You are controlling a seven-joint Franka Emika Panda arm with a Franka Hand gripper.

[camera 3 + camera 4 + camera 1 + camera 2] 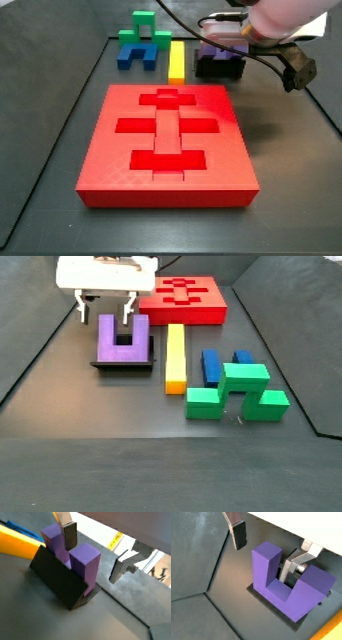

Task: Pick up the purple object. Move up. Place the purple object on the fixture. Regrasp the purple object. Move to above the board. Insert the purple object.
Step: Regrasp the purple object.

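The purple object (123, 341) stands upright in the black fixture (120, 364), prongs pointing up; both wrist views show it close (83, 559) (271, 577). My gripper (107, 318) hangs just above it, open, its fingers on either side of one prong. One finger (296, 562) sits in the gap between the prongs and the other finger (238, 534) stands outside, clear of the block. The fixture shows as a dark wedge (57, 577) under the block. The red board (167, 130) lies apart from the fixture (221, 70).
A yellow bar (174, 356) lies beside the fixture, between it and the blue block (211, 364) and green blocks (234, 391). In a side view the yellow bar (177, 60) runs from the board toward the green block (140, 20). Dark tray walls surround the floor.
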